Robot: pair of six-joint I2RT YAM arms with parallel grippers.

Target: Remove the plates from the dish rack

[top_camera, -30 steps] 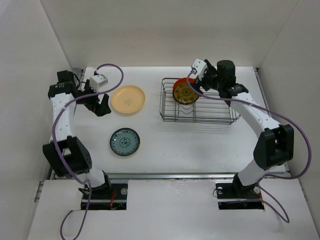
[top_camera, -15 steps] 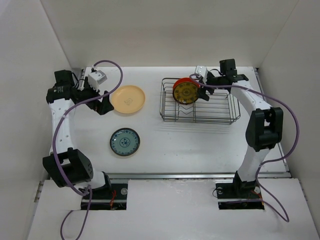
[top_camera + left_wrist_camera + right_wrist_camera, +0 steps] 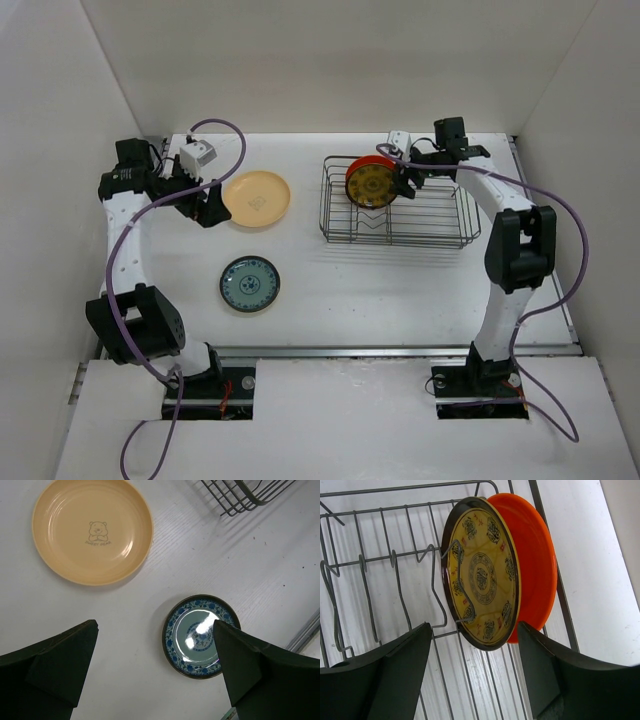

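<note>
Right gripper (image 3: 474, 640) spread, empty, facing yellow patterned plate (image 3: 482, 577). Plate stands upright in dish rack (image 3: 400, 241), far right part of table, with orange-red plate (image 3: 537, 560) close behind. Better pinch yellow rim only, lift straight up. Left gripper (image 3: 155, 630) spread, empty, near far left corner.

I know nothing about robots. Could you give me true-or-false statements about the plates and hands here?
1. The yellow patterned plate stands on edge in the dish rack. True.
2. The peach plate and the teal patterned plate lie on the table. True.
3. The orange-red plate lies flat on the table. False: it stands in the rack beside the yellow one.
4. The right hand is clamped on a plate. False: it is open.
</note>
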